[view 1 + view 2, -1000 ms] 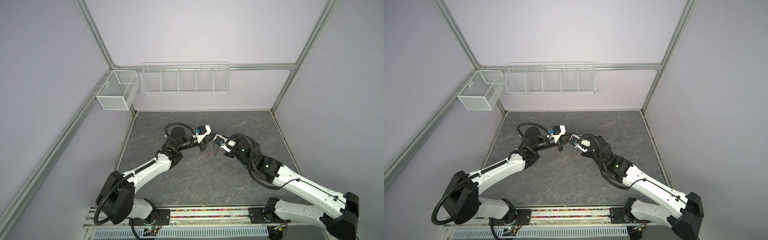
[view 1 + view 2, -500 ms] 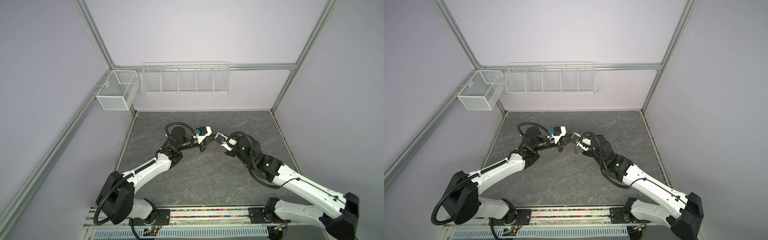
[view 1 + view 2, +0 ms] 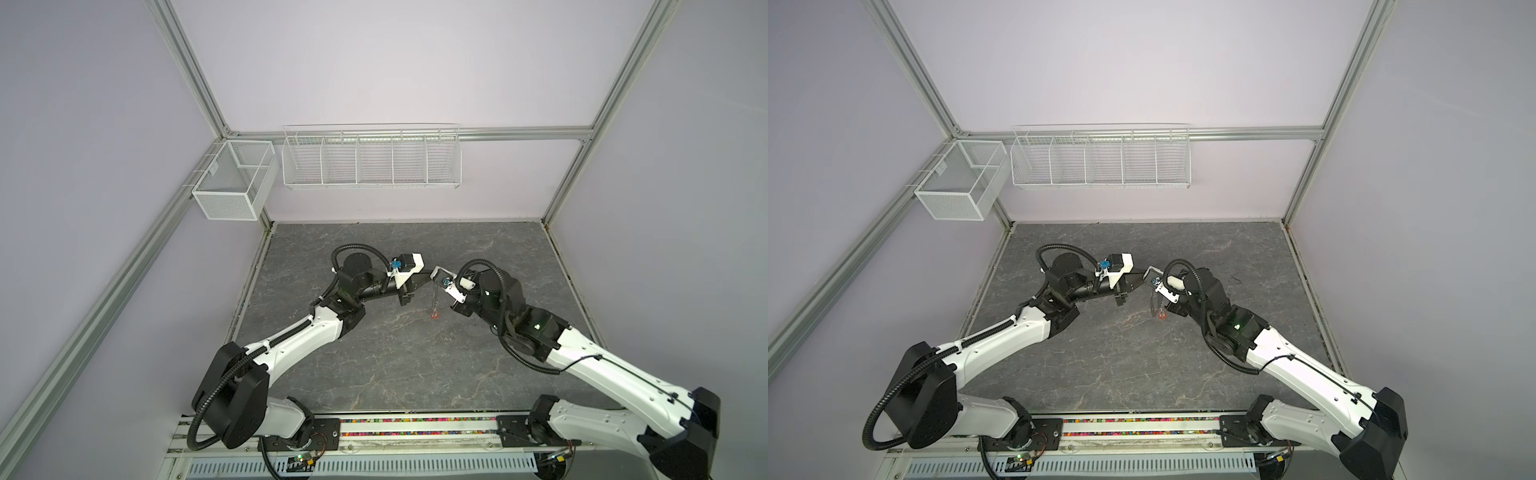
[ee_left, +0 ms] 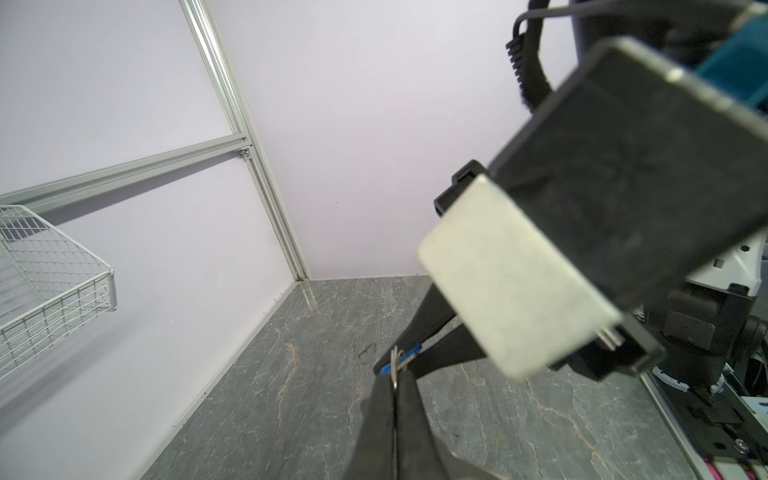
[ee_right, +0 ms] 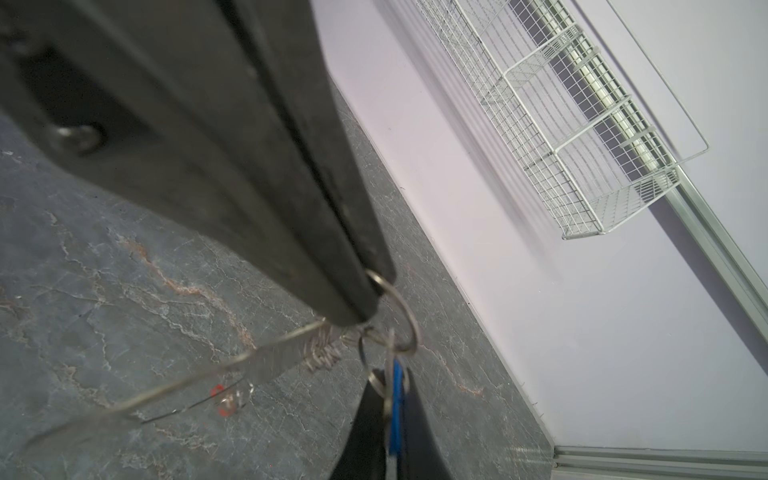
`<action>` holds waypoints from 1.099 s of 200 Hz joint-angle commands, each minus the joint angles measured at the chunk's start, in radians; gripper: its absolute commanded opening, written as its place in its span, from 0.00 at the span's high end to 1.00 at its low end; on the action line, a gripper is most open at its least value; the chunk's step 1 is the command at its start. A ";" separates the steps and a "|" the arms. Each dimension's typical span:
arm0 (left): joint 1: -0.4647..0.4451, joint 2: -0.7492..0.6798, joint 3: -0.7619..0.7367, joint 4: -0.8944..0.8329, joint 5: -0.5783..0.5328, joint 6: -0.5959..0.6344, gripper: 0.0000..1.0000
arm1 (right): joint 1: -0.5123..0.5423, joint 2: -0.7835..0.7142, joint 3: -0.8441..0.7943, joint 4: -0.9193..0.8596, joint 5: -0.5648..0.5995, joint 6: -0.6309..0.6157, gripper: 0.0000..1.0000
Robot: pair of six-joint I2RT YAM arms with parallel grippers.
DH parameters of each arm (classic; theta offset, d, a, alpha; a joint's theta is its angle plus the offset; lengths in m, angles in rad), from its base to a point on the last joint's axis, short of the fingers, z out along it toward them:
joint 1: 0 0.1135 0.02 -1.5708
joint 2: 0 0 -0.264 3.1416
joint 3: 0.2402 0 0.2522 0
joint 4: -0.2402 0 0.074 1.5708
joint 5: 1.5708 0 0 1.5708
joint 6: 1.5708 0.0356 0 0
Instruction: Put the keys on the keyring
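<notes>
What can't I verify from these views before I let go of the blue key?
- Right wrist view: whether the blue-tagged key is threaded on the keyring; metal rings overlap at the right gripper tip.
- Both wrist views: most of that key, hidden inside the right gripper.
- Left wrist view: the red-tagged key is unseen; a blurred camera housing fills much of the frame.
- Both top views: the join is too small.

Pale lilac walls (image 3: 395, 62) all round, aluminium frame posts (image 3: 195, 70) at 11 and 1 o'clock, long white wire rack (image 3: 371, 158) with five compartments at 12 o'clock, small white mesh basket (image 3: 232, 187) at 10 o'clock, dark grey marbled floor (image 3: 395, 365), soft even light.
</notes>
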State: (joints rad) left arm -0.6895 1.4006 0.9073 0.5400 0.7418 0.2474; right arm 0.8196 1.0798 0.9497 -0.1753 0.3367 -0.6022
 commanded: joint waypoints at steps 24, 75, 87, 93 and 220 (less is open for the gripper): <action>-0.004 0.023 0.024 -0.046 0.018 0.016 1.00 | 0.004 -0.017 0.047 0.010 -0.035 -0.016 0.93; -0.010 0.028 0.024 -0.076 0.019 0.049 1.00 | -0.023 -0.008 0.089 -0.033 -0.025 0.035 0.93; -0.010 0.028 0.018 -0.065 0.024 0.049 1.00 | -0.035 0.000 0.096 -0.060 -0.023 0.045 0.93; -0.010 0.027 0.018 -0.062 0.025 0.047 1.00 | -0.041 0.004 0.096 -0.075 -0.022 0.049 0.93; -0.010 0.024 -0.022 0.095 0.103 -0.029 1.00 | -0.101 0.043 0.072 -0.184 -0.272 0.033 0.93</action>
State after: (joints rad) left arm -0.6987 1.4178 0.8875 0.5785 0.8211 0.2398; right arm 0.7216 1.1271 1.0145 -0.3298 0.0586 -0.5659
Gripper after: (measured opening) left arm 0.047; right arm 0.074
